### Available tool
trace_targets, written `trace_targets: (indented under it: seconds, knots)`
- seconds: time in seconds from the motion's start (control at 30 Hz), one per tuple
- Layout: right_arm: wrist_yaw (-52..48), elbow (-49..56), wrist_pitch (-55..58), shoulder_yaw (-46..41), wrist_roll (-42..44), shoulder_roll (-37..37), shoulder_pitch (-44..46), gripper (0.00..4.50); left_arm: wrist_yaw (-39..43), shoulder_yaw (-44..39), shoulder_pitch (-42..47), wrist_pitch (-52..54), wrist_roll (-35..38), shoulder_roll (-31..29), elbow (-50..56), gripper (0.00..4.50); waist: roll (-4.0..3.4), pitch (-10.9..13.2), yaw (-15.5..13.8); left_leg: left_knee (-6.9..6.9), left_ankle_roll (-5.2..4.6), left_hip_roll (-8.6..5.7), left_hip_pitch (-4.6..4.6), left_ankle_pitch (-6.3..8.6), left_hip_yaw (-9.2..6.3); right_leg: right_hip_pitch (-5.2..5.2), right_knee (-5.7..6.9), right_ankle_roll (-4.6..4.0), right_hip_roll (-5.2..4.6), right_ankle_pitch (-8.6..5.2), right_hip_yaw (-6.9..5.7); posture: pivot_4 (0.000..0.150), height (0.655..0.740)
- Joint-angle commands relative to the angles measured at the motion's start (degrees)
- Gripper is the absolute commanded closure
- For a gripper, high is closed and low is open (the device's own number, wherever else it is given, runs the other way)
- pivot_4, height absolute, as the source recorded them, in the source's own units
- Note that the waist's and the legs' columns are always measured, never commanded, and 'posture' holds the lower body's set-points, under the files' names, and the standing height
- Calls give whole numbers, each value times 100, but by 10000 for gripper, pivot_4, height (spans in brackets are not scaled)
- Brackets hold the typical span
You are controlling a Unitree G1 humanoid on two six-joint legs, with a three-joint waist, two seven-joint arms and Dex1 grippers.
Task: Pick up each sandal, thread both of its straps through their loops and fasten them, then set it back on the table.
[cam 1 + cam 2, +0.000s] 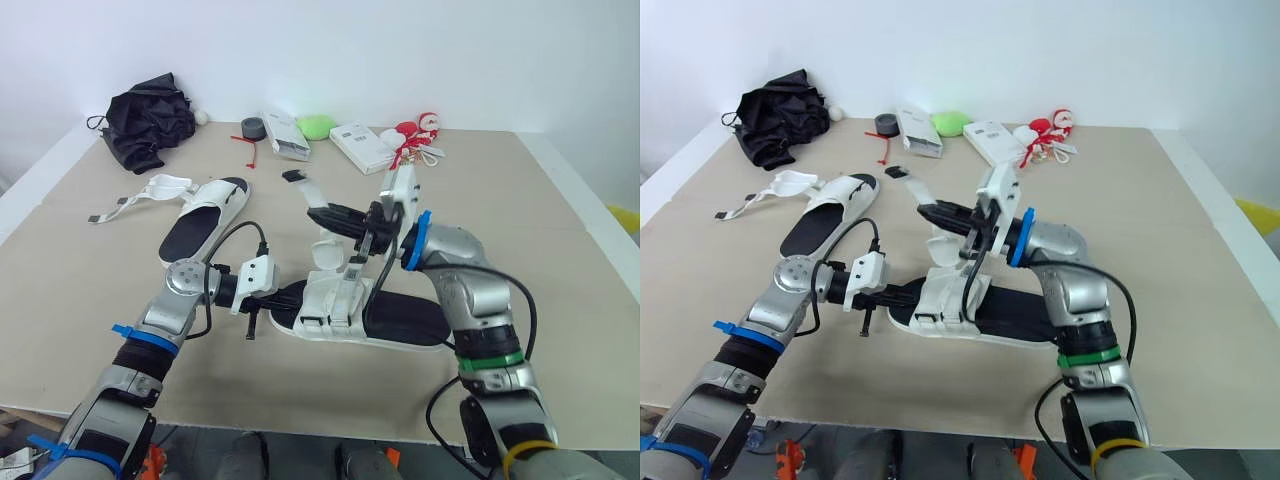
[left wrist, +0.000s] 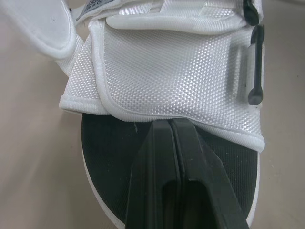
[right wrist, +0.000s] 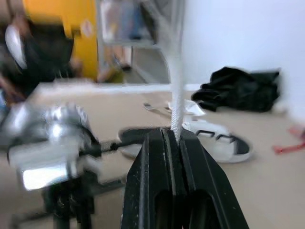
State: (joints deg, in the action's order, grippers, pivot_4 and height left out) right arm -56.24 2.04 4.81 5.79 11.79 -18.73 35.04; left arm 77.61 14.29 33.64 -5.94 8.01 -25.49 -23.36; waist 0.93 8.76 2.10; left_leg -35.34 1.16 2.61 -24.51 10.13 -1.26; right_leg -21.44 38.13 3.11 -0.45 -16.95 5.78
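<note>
Near sandal (image 1: 335, 300) is laid flat at mid-front of the table (image 1: 560, 260), black footbed (image 2: 109, 152) up. Left gripper (image 2: 169, 124) is seen pressed together, its tips set on the footbed at the edge of the white mesh upper (image 2: 181, 67). Right gripper (image 3: 174, 131) is clamped on a white strap (image 1: 312, 197), which is held raised over the sandal. Second sandal (image 1: 205, 218) is laid far left, well apart, with its straps spread loose.

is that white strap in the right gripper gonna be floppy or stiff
Likely springy, not limp: the white black-tipped strap juts past the right gripper without drooping. Probably light, and its thin band should bend easily when threaded.
</note>
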Motion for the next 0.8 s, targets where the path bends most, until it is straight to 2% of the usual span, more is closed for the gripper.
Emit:
trace_targets:
  seconds: [0.03, 0.2, 0.33, 0.5, 0.6, 0.77, 0.8]
  knots:
    - [142, 316, -2072, 396, -1013, -356, -310, 44455, 94, 416, -257, 154, -399, -68, -445, 45000, 3, -2, 7, 0, 5, 1, 3, 3, 3, 2, -1, 1, 0, -2, 2, 1500, 7380]
    - [683, -194, -5066, 612, -2183, -967, -423, 44455, 130, 417, -210, 127, -410, -81, -508, 45000, 11, 2, 9, 0, 8, 1, 15, 2, 7, 11, 0, -3, 1, 1, 7, 1500, 7380]
    - [1026, -452, -6013, 765, -2551, -1203, -386, 44455, 143, 422, -199, 117, -411, -86, -527, 45000, 11, 2, 12, 1, 9, 1, 19, 1, 13, 12, 0, -5, 1, 2, 16, 1500, 7380]
    - [1209, -733, -6541, 1032, -2991, -1523, -499, 44455, 162, 428, -162, 89, -423, -76, -590, 45000, 12, 2, 9, 1, 9, 1, 19, 1, 14, 14, 0, -6, 1, 1, 18, 1500, 7380]
    - [1129, -810, -6250, 1191, -3031, -1666, -521, 35578, 171, 432, -105, 68, -433, -50, -652, 45000, 12, 2, 11, 1, 8, 2, 25, 1, 14, 17, 1, -10, 1, 3, 20, 1500, 7380]
    - [1134, -868, -6184, 1285, -3266, -1982, -402, 13118, 194, 446, -46, 34, -440, -25, -732, 45000, 14, -1, 19, -1, 7, 3, 48, -1, 16, 35, 3, -20, 3, 7, 25, 1500, 7380]
    - [970, -809, -6033, 1329, -3138, -2151, -461, 13118, 199, 446, -50, 34, -434, -24, -736, 45000, 16, -2, 18, -3, 9, 3, 51, -2, 17, 39, 2, -33, 2, -1, 26, 1500, 7380]
